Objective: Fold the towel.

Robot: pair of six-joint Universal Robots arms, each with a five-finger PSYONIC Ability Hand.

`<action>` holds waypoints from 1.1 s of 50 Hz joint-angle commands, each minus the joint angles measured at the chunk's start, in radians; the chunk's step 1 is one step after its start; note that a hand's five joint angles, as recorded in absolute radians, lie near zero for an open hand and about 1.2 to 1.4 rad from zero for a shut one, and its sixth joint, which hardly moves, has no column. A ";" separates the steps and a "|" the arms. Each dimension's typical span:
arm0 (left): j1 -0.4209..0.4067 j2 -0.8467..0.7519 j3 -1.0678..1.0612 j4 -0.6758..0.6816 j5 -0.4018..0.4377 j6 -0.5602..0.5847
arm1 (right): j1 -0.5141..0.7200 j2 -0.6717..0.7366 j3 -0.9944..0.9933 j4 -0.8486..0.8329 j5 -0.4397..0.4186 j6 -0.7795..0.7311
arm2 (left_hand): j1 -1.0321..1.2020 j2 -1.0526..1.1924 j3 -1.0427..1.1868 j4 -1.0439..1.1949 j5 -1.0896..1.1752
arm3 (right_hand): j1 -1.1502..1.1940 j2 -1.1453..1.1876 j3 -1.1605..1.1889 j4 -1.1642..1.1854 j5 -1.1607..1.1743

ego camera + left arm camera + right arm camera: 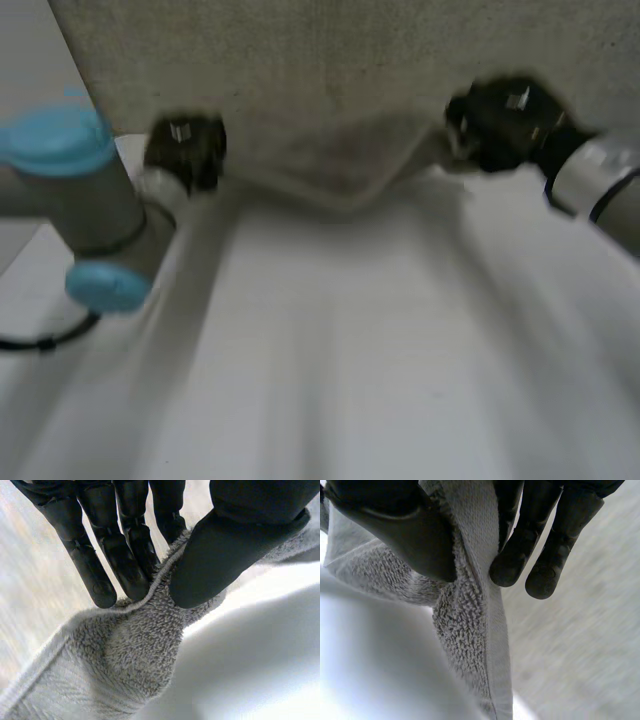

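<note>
Towel (340, 165), fluffy grey, sags; left robot hand (188, 150) and right robot hand (505, 122) pinch it.

So you had the towel (340, 165) strung between both hands, up over the table (340, 340). Left hand (185, 150) was at its left end, right hand (500, 122) at its right end, the middle sagging between them. In each hand, the towel's edge sat pinched between thumb and fingers (122, 565).

Head view dim — table (280, 587) glares white in wrist views.
</note>
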 commanded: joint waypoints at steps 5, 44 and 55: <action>-0.003 -0.045 -0.325 0.025 0.061 0.004 | -0.006 0.078 0.236 0.016 0.149 -0.219 | 0.185 0.128 0.128 0.125 0.154 | 0.074 0.066 0.049 0.053 0.057; 0.000 0.092 -0.483 0.155 0.075 0.002 | -0.045 -0.100 0.703 -0.304 0.186 -0.128 | -0.108 -0.165 -0.165 -0.167 -0.139 | 0.074 0.066 0.049 0.053 0.057; 0.024 0.066 -0.500 0.240 0.074 0.071 | -0.123 -0.138 0.684 -0.323 0.187 -0.128 | -0.710 -0.767 -0.768 -0.770 -0.741 | 0.074 0.066 0.049 0.053 0.057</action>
